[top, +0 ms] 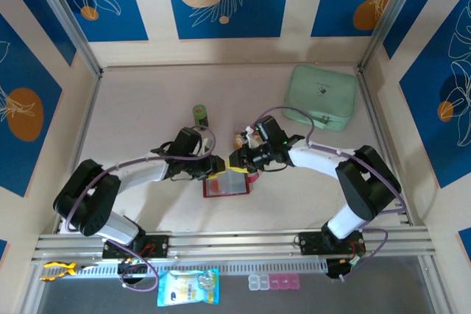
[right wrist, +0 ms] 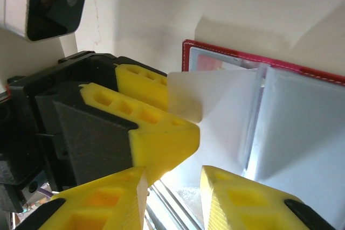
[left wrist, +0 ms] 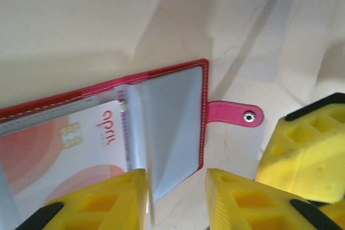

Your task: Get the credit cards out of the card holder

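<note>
Me: My left pincer point(top: 218, 166) and my right pincer point(top: 238, 159) meet almost tip to tip from above, mid-counter point(top: 147, 101). They sit at the far edge of the card holder point(top: 227, 186), which lies open and flat with its red rim showing.

You: Anything else up there?

Me: A mint-green pouch point(top: 321, 95) at the far right, well apart from us. There is also a small dark-green thing point(top: 200, 114) beyond my left wrist, too small to name.

You: And from your left wrist?

Me: The left pincer point(left wrist: 176, 197) has its jaws apart. A grey clear sleeve point(left wrist: 172, 127) rises from the holder's spine, and its lower edge hangs between my yellow fingers point(left wrist: 102, 203), just beside this one. I can't tell whether it touches. A credit card point(left wrist: 59, 149) lies in the sleeve to the left — pale, with a chip and red lettering. The red closure tab point(left wrist: 235, 115) lies flat on the counter, pointing toward a finger of my right pincer.

You: The right wrist?

Me: The right pincer point(right wrist: 173, 187) is spread too, with nothing clamped, and it hovers over the sleeves. Ahead of it, the corner of one clear sleeve sits between my left pincer's two fingers — the holder's red rim runs behind.
</note>
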Available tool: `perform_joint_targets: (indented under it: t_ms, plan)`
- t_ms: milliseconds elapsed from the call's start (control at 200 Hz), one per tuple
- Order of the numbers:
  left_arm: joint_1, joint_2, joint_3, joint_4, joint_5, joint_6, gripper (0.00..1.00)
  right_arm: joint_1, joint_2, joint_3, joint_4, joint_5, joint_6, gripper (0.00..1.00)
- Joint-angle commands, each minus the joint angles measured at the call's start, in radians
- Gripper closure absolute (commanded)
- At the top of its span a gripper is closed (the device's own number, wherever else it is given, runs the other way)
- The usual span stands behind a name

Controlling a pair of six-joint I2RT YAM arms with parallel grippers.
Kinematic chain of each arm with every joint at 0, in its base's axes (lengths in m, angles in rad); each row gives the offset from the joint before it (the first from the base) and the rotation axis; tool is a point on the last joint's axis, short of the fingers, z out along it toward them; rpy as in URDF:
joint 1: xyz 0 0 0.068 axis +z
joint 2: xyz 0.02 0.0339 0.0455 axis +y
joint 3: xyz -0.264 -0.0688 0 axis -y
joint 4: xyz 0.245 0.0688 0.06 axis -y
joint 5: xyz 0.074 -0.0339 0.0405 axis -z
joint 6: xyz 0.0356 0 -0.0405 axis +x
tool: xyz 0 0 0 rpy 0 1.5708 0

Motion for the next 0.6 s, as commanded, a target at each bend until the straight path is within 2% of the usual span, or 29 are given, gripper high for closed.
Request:
perform_joint_targets:
  t_ms: [0, 595]
  plan:
    - [-0.019, -0.024, 0.045, -0.033, 0.025, -0.01, 0.64, -0.022, -0.049, -0.015, -0.063, 0.011, -0.029, 0.68]
    - [-0.111, 0.133, 0.186, -0.002, -0.003, -0.027, 0.54, -0.194, -0.257, -0.109, -0.19, 0.033, -0.079, 0.65]
